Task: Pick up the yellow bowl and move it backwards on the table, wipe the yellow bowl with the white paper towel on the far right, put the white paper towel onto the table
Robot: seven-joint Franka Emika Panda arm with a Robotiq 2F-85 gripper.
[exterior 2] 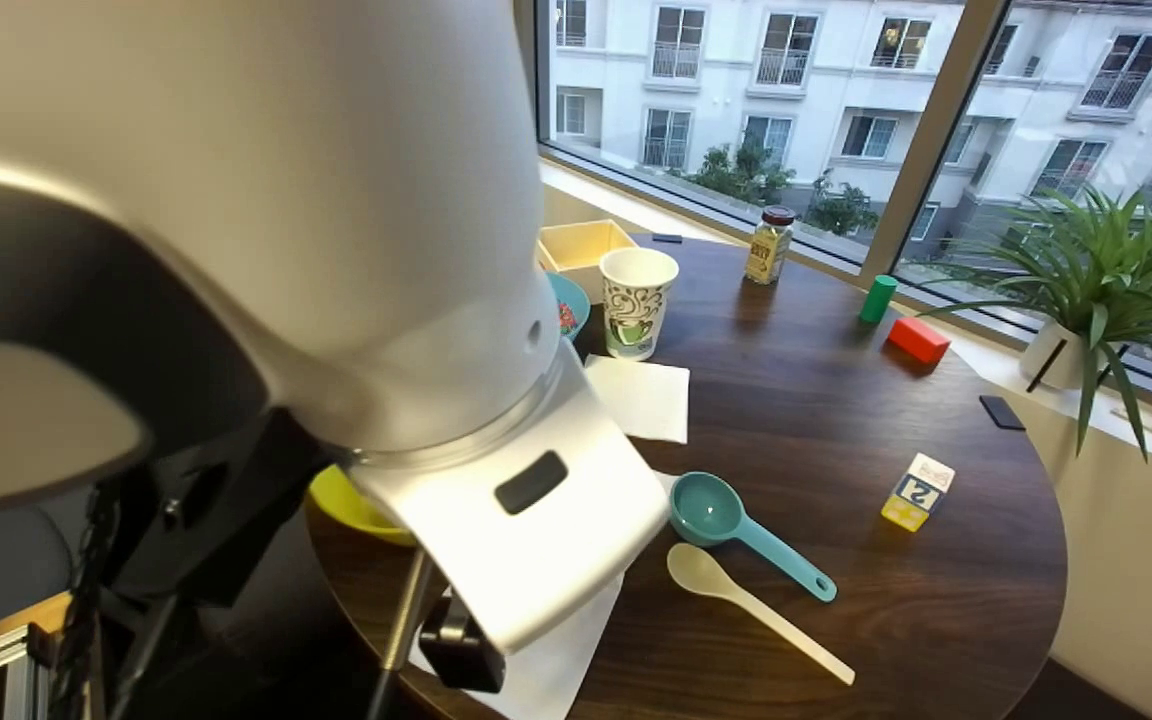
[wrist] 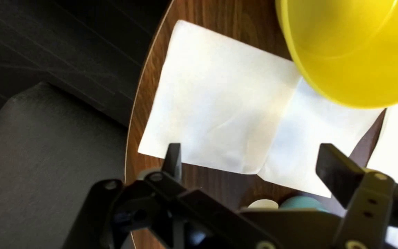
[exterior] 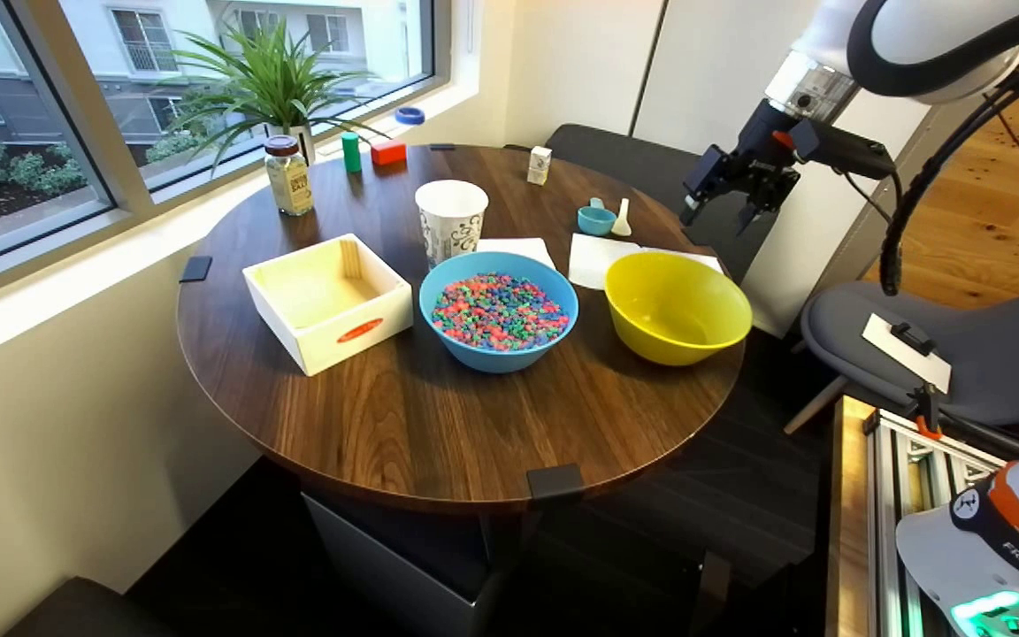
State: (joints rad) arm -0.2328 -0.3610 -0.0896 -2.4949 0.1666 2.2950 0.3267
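Upper left of the frame in an exterior view: potted plant point(exterior: 275, 84) on window ledge point(exterior: 94, 265). Just below, on dark round worktop point(exterior: 421, 442): labelled jar point(exterior: 289, 184), upright, with dark lid. Left of centre: open-topped pale wooden box point(exterior: 324, 349) with red oval on its side. Above it: green cylinder point(exterior: 351, 152) and red block point(exterior: 388, 154), just beside each other. Centre: patterned paper cup point(exterior: 452, 226), upright; just below in the frame, blue bowl point(exterior: 499, 360) holding coloured bits point(exterior: 501, 311). Partly hidden behind both: white paper sheet point(exterior: 518, 250).

Upper middle: toy block point(exterior: 539, 165). Right of centre: teal scoop point(exterior: 596, 221) and cream spoon point(exterior: 623, 219), just beside each other; below these, white paper towel point(exterior: 595, 261), spread flat and creased. Farther right: yellow bowl point(exterior: 676, 305), upright on worktop near its right edge. Largely hidden behind robot arm point(exterior 2: 386, 250) in an exterior view, lower left of the frame. In the wrist view, at upper right, with rim over part of the towel; cannot tell whether touching it.

Upper right: gripper point(exterior: 718, 215) at end of the arm, clear of worktop. Jaws spread wide in the wrist view, at lower left and lower right, with towel showing across the gap. Far right, lower: grey chair point(exterior: 996, 354), robot base point(exterior: 961, 548).
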